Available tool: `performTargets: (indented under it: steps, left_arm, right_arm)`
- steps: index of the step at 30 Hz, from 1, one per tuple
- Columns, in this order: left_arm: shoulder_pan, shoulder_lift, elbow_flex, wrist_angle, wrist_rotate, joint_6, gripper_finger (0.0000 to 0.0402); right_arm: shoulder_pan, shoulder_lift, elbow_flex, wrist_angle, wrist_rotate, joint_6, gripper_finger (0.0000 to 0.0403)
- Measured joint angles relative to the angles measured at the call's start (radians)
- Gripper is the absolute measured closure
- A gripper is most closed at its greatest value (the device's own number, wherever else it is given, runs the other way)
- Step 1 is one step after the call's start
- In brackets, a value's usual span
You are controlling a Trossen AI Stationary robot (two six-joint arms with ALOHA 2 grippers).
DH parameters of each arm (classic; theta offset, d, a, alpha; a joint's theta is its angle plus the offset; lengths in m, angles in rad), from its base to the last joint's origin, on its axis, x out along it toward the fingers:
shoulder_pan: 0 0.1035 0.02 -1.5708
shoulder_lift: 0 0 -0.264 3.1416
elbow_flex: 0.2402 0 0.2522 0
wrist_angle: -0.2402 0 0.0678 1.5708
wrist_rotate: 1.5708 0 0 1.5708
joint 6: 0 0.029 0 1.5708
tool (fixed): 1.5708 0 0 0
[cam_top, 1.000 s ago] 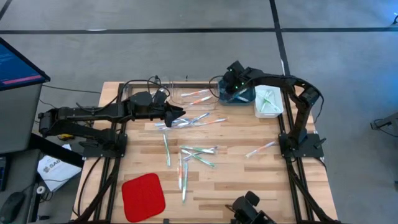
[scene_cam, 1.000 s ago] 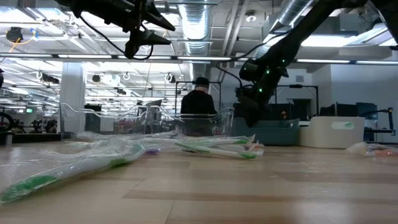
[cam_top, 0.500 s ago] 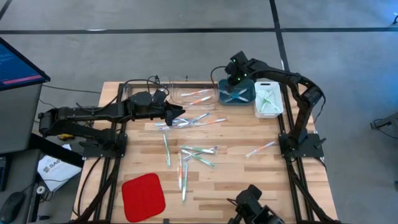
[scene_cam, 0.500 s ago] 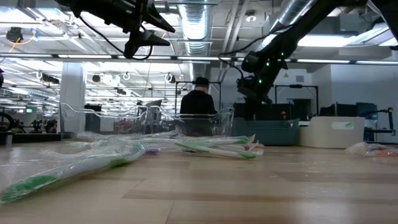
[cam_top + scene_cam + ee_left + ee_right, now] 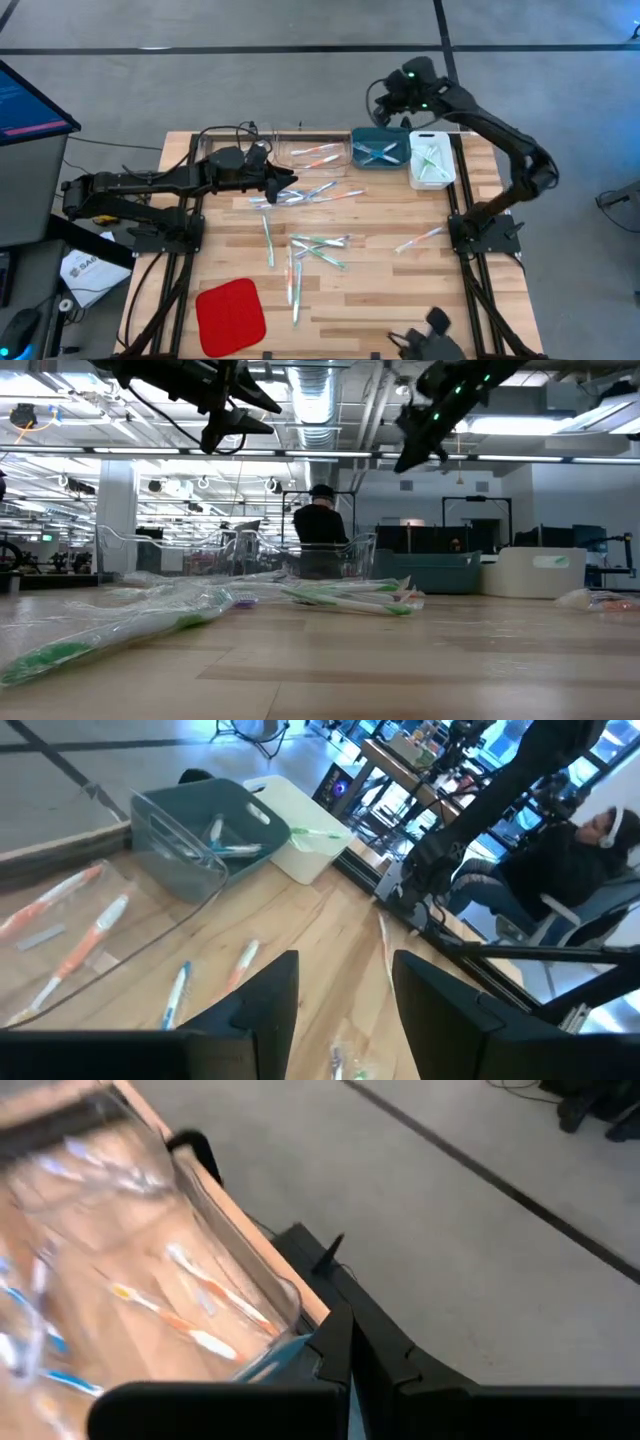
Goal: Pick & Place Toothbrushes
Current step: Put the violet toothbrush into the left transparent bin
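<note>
Many toothbrushes [image 5: 318,245] lie loose on the table [image 5: 400,290], and neither gripper has hold of one. Nearest the front edge sits a red pad [image 5: 230,314], with a few brushes strewn between it and the middle of the boards, and one off alone toward the right arm's base [image 5: 420,238].

At mid-table the left gripper [image 5: 290,181] hangs with its fingers [image 5: 265,1005] parted and nothing between them. A small cluster of brushes [image 5: 305,194] lies just below and ahead of those fingertips, not touching them. Past the tips, in the wrist view, two orange brushes [image 5: 85,920] rest inside a clear bin [image 5: 312,153], and farther on stands a teal bin [image 5: 195,830] with blue brushes in it, then a white bin [image 5: 300,830] holding green ones.

Farthest off, the right gripper [image 5: 385,98] is raised beyond the table's back edge, above and behind the teal bin, its fingers [image 5: 335,1350] pressed tight together on nothing. All brushes lie well below and in front of them. Beyond the table a person [image 5: 320,530] stands in the room.
</note>
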Motion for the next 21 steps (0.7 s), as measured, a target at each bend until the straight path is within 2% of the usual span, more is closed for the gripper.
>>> performTargets:
  steps: [8,12,17,21]
  left_arm:
    - [-0.02,0.0,0.0,0.0,0.134,0.001,0.0243]
    - [-0.067,0.0,0.0,-0.001,0.149,0.005,0.0243]
    - [-0.132,0.0,0.0,-0.004,0.15,0.042,0.0243]
    - [-0.184,0.0,0.0,-0.005,0.15,0.026,0.0243]
  right_arm:
    - [0.095,-0.202,0.0,-0.159,0.009,0.146,0.0403]
    - [0.183,-0.274,0.0,-0.197,0.071,0.233,0.0403]
    - [0.314,-0.308,0.0,-0.232,0.137,0.311,0.0403]
    - [0.413,-0.296,0.0,-0.243,0.141,0.327,0.0403]
